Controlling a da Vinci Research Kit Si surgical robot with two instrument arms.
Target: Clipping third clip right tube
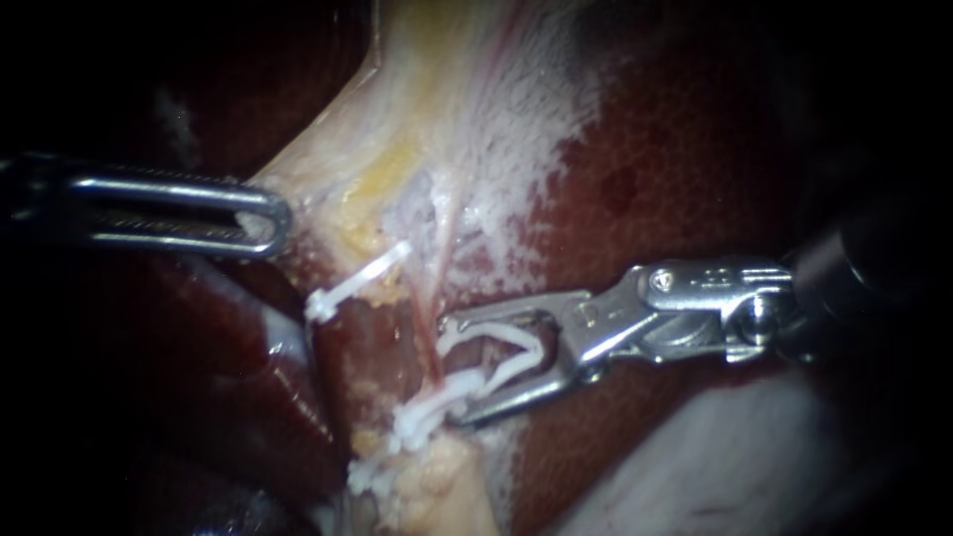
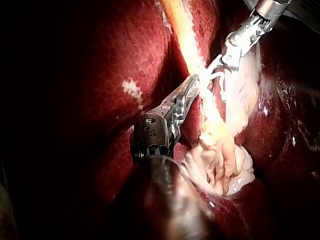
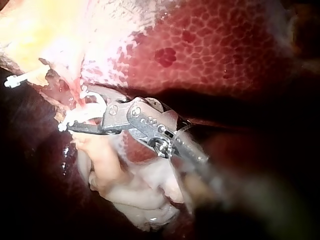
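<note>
My right instrument (image 1: 454, 369) comes in from the right with its jaws standing wide apart and an open white clip (image 1: 496, 359) seated between them. The jaws straddle a thin pinkish tube (image 1: 444, 260) that runs down through pale tissue. One closed white clip (image 1: 352, 283) sits higher to the left, and two more closed clips (image 1: 422, 422) lie just under the lower jaw. My left instrument (image 1: 268, 220) is shut on the edge of the pale tissue (image 1: 328, 169) and holds it leftward. In the right wrist view the loaded clip (image 3: 87, 112) is at the tube.
Dark red liver (image 1: 675, 179) fills the right and upper right. Yellowish fatty tissue (image 1: 437, 486) hangs below the clips. A dark glossy lobe (image 1: 248, 377) lies lower left. In the left wrist view my right instrument (image 2: 225, 60) is ahead of my left instrument (image 2: 192, 82).
</note>
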